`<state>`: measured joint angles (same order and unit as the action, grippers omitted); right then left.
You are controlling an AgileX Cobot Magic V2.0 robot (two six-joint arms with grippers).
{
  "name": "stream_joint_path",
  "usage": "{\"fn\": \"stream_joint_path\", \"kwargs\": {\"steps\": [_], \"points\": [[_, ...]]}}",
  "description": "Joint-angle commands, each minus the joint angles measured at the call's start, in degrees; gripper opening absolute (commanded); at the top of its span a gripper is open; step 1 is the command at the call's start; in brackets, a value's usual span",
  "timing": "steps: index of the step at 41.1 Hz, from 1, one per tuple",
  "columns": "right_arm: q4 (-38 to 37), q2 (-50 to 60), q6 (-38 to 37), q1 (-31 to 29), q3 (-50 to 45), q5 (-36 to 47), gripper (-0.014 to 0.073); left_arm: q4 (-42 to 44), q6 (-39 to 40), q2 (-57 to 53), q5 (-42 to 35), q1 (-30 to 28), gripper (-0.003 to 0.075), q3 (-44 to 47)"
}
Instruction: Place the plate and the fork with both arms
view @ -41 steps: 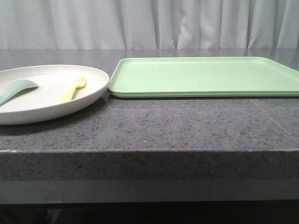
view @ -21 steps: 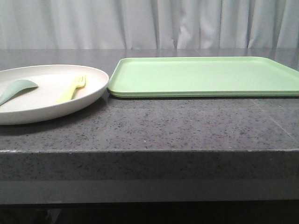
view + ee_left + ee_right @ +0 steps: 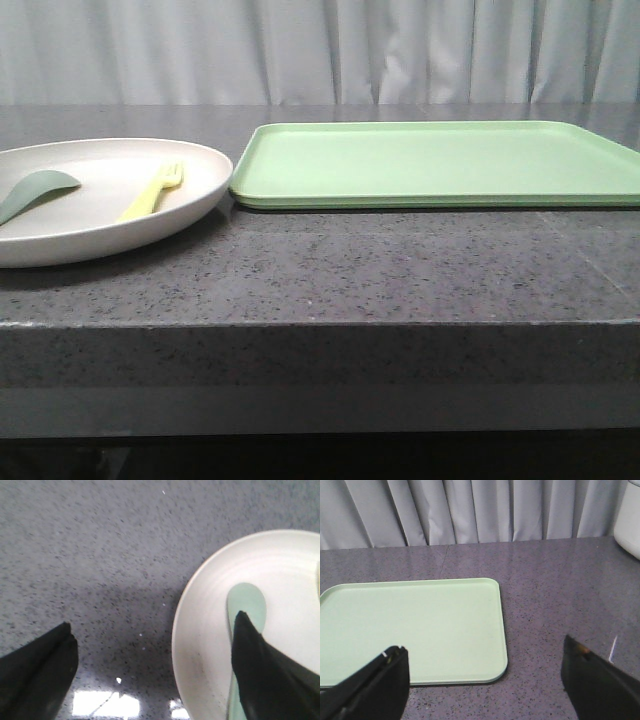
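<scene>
The cream plate (image 3: 95, 215) lies at the table's left, and the pale yellow fork (image 3: 152, 192) lies on its right half. In the left wrist view my left gripper (image 3: 153, 620) is open and empty above the plate's rim (image 3: 197, 630). One finger is over the bare table, the other (image 3: 265, 675) over the plate. The fork shows only as a sliver at that view's edge (image 3: 318, 580). My right gripper (image 3: 484, 645) is open and empty above a near corner of the green tray (image 3: 410, 625). Neither gripper shows in the front view.
A grey-green spoon (image 3: 35, 190) lies on the plate's left part, under the left gripper's right finger. The light green rectangular tray (image 3: 440, 162) lies right of the plate, almost touching it. A white object (image 3: 628, 520) stands at the table's far edge. A curtain hangs behind.
</scene>
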<state>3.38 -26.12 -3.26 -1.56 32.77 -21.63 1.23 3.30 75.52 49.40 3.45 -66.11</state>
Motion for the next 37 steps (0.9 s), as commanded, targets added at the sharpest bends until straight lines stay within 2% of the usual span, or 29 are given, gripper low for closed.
{"fn": "stream_joint_path", "kwargs": {"steps": [1, 8, 14, 31, 34, 37], "points": [[-0.04, -0.7, 0.08, -0.23, 2.16, 4.93, 0.0636, -0.51, -0.6, 3.86, 1.48, 1.8, 0.0599, -4.07], [-0.04, -0.7, 0.08, -0.23, 2.16, 4.99, 0.0636, 0.06, -0.6, 10.9, 4.99, 1.81, 0.0599, -6.1], [-0.04, -0.7, 0.08, -0.23, 2.16, 4.99, 0.0636, 1.04, -0.6, 14.34, 5.13, 1.81, 0.0599, -6.52], [-0.04, -0.7, 0.08, -0.23, 2.16, 4.99, 0.0636, 0.93, -0.6, 17.46, 5.37, 1.81, 0.0598, -6.52], [-0.04, -0.7, 0.08, -0.23, 2.16, 4.99, 0.0636, 0.93, -0.6, 17.46, 5.37, 1.81, 0.0562, -6.52], [-0.04, -0.7, 0.08, -0.23, 2.16, 4.99, 0.0636, 0.7, -0.6, 17.46, 5.45, 1.81, 0.048, -6.52]]}}
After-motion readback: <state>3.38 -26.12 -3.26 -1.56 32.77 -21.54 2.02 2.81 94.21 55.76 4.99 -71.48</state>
